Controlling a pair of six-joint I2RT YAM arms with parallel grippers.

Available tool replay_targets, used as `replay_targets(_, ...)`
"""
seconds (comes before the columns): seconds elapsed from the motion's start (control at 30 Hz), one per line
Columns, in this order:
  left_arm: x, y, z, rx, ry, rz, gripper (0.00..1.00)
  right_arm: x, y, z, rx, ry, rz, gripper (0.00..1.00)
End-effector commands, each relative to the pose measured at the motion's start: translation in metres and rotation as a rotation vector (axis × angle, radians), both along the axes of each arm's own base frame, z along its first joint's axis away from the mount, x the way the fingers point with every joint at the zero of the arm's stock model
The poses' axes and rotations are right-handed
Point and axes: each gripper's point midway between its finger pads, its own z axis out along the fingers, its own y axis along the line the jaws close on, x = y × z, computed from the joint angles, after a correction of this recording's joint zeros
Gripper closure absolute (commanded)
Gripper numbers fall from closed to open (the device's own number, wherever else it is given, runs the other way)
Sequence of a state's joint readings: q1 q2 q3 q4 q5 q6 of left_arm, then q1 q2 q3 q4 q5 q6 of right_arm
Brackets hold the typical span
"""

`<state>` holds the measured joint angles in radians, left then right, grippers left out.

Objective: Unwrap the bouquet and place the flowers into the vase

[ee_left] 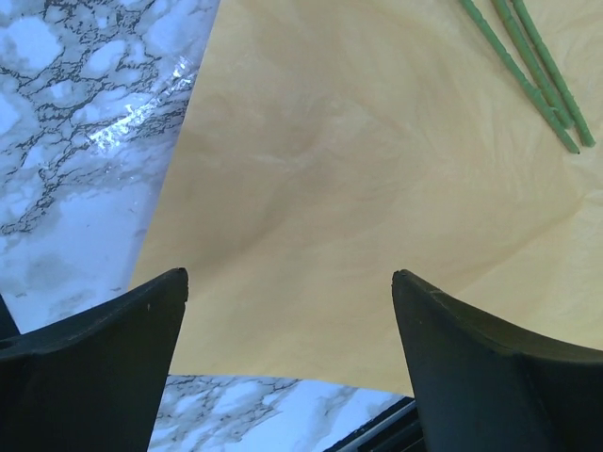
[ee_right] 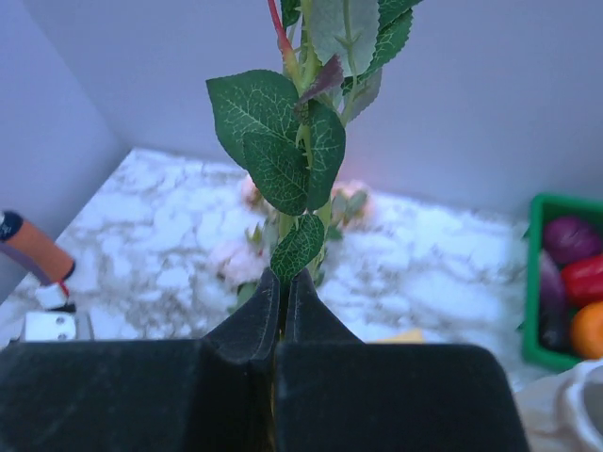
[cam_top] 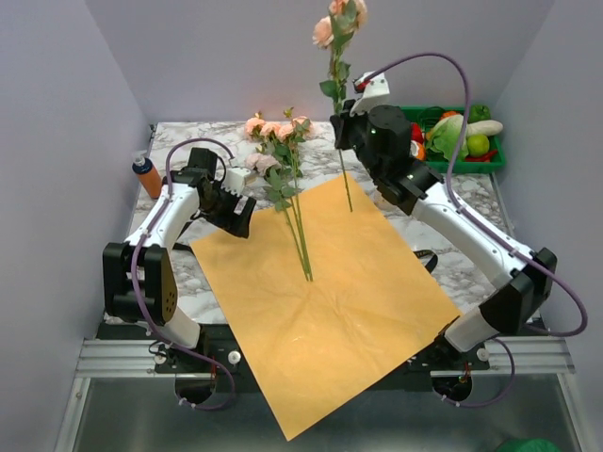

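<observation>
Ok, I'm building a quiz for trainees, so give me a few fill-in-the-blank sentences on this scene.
1. The right gripper is shut on one rose, holding it ____.
2. The left gripper has its jaws ____.
3. The other roses lie with their stems on the ____ paper.
4. The vegetables sit in a ____ crate.

Missing words: upright; open; orange; green.

I count one lifted rose stem (cam_top: pixel 336 89), with three blooms (cam_top: pixel 324 31) at its top. Lying rose stems (ee_left: pixel 528 71): three cut ends in the left wrist view. Their pink heads (cam_top: pixel 275 127) bunch too tightly for me to count. One orange paper sheet (cam_top: pixel 330 301). One orange bottle (cam_top: pixel 147 177), black cap. One green crate (cam_top: pixel 466 167); its vegetables overlap, so I leave them uncounted.
</observation>
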<state>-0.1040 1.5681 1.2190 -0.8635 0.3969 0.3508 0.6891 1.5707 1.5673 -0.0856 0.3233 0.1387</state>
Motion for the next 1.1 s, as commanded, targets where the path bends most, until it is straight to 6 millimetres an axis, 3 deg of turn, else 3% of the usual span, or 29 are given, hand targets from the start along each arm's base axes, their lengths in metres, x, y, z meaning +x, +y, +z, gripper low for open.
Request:
replay_targets(0.0, -0.001, 0.002, 0.022, -0.014, -0.06, 0.013, 0.01, 0.002, -0.051, 0.102, -0.031, -0.316, -0.159, 0.99)
replay_targets(0.13, 0.002, 0.004, 0.034, -0.017, -0.103, 0.032, 0.01, -0.002, -0.092, 0.141, -0.019, -0.464, -0.194, 0.99)
replay_targets(0.17, 0.004, 0.004, 0.036, -0.019, -0.115, 0.039, 0.01, 0.0, -0.111, 0.154, 0.004, -0.534, -0.227, 0.99)
replay_targets(0.2, 0.005, 0.004, 0.038, -0.021, -0.126, 0.046, 0.01, 0.002, -0.113, 0.145, -0.004, -0.547, -0.203, 0.99)
replay_targets(0.23, 0.005, 0.005, 0.041, -0.02, -0.135, 0.053, 0.01, 0.005, -0.132, 0.148, 0.001, -0.574, -0.231, 0.99)
replay_targets(0.27, 0.006, 0.005, 0.043, -0.021, -0.141, 0.055, 0.01, 0.003, -0.138, 0.156, 0.032, -0.612, -0.236, 0.99)
replay_targets(0.37, 0.005, 0.005, 0.051, -0.03, -0.169, 0.05, 0.01, 0.011, -0.154, 0.154, 0.039, -0.637, -0.252, 0.99)
replay_targets(0.6, 0.004, -0.001, 0.067, -0.085, -0.21, 0.029, 0.01, 0.031, -0.171, 0.142, 0.026, -0.683, -0.296, 0.99)
replay_targets(0.87, 0.003, -0.003, 0.07, -0.106, -0.186, 0.024, 0.01, 0.037, -0.179, 0.137, 0.052, -0.759, -0.331, 0.99)
replay_targets(1.07, 0.003, 0.005, 0.081, -0.094, -0.227, 0.039, 0.01, 0.039, -0.174, 0.111, 0.055, -0.745, -0.302, 0.99)
